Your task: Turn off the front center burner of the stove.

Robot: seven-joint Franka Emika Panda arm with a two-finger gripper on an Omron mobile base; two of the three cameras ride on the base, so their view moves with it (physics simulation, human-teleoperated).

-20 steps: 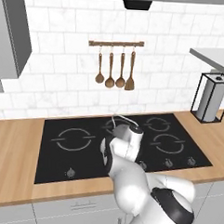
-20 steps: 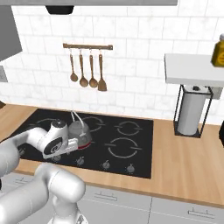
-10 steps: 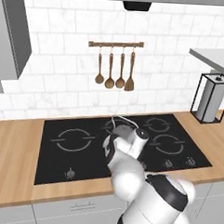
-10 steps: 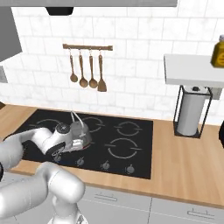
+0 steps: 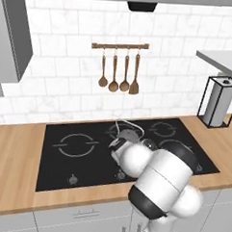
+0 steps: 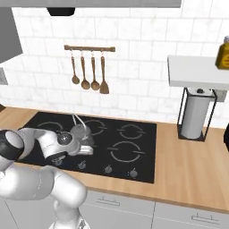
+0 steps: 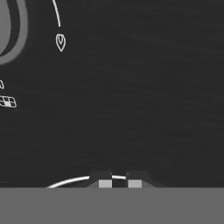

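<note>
Far left: wooden counter (image 5: 14,156), bare beside the stove (image 5: 62,168), a wide black glass cooktop set flush into the wood. On its left half, a large grey-arc ring (image 5: 77,146), not the target. Along the near edge, a row of small silvery knobs (image 5: 73,179), placed there for reach from the front.

Centre: white arm bent low over the glass, gripper (image 7: 119,183) pointed down close to the surface, seemingly to get at the knob row. Back center burner (image 6: 85,142) mostly hidden beneath the hand in both base views; no red glow visible on it. In the hand view, two dark fingertips close together with a narrow gap, nothing between them, over black glass with a white arc line; near closed, though exact width hard to judge. Above, on the tiled wall, a rail of wooden utensils (image 5: 119,70), well clear of the arm.

Right: more grey-ringed burners (image 6: 126,152), then open counter, then a paper towel holder (image 6: 196,114) under a shelf carrying a yellow bottle (image 6: 223,53). Room to move along the front edge; the arm's own bulk the chief obstruction.
</note>
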